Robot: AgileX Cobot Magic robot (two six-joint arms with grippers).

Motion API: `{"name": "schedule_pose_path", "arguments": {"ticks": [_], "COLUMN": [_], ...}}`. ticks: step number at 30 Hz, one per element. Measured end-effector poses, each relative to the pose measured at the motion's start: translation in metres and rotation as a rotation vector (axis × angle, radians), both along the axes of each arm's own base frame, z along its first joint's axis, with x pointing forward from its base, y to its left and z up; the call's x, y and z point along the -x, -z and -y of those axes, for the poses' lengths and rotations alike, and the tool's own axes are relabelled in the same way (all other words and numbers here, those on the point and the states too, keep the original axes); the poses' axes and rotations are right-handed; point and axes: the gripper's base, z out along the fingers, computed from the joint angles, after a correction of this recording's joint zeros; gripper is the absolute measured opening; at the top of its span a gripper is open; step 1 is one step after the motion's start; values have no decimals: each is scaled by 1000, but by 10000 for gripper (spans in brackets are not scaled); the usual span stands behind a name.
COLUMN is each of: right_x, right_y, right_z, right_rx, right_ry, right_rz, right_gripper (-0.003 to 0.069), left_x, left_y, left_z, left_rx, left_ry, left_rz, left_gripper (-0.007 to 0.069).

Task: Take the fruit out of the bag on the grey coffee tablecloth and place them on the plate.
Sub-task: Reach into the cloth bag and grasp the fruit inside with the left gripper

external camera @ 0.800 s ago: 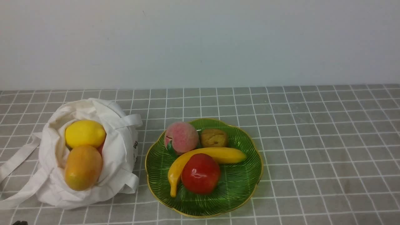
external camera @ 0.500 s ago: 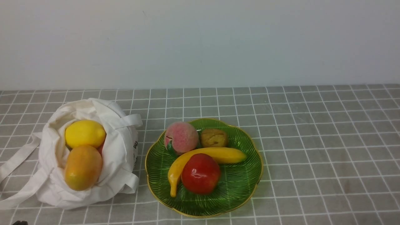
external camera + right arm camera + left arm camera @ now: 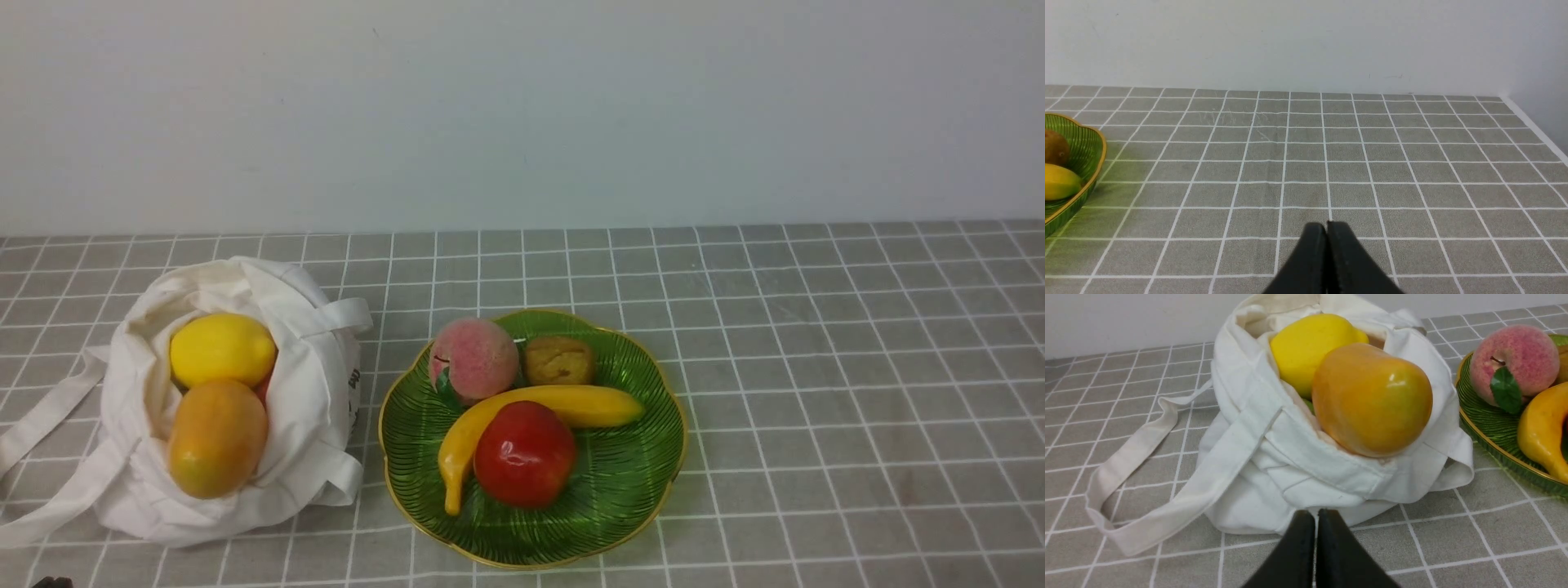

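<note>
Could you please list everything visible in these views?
bag: 1, off-white, left on tablecloth
lemon: 1, yellow, in bag
mango: 1, orange-yellow, in bag, before lemon
plate: 1, green, gold rim, right of bag
peach: 1, pink, on plate
brown fruit: 1, brown, on plate beside peach
banana: 1, yellow, on plate
apple: 1, red, on plate, against banana
tablecloth: 1, grey, white grid, under all
wall: 1, white, behind
left gripper: 1, black, shut, facing bag
right gripper: 1, black, shut, over bare tablecloth
</note>
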Motion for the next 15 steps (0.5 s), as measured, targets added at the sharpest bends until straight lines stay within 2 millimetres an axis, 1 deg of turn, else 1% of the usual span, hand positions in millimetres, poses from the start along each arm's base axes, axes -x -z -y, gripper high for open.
{"name": "schedule_pose_path", "arguments": {"ticks": [6, 9, 12, 13, 15], "right_x": [0, 0, 0, 0, 0], "right_y": [0, 0, 0, 0, 0], "right_z": [0, 0, 0, 0, 0], "right_rx": [0, 0, 0, 0, 0], "right_ry": [0, 0, 0, 0, 0], "right_rz": [0, 0, 0, 0, 0], "right_gripper": [-15, -15, -15, -15, -15], "left_x": [0, 0, -2, -2, -3], "left_y": [0, -3, -10, -10, -18], "left_z": [1, 3, 6, 6, 5], "left_rx": [28, 149, 325, 332, 427], "left_ry": [0, -4, -11, -11, -24], "left_rz": [-2, 18, 83, 83, 159], "left_gripper": [-8, -8, -8, -8, -8]}}
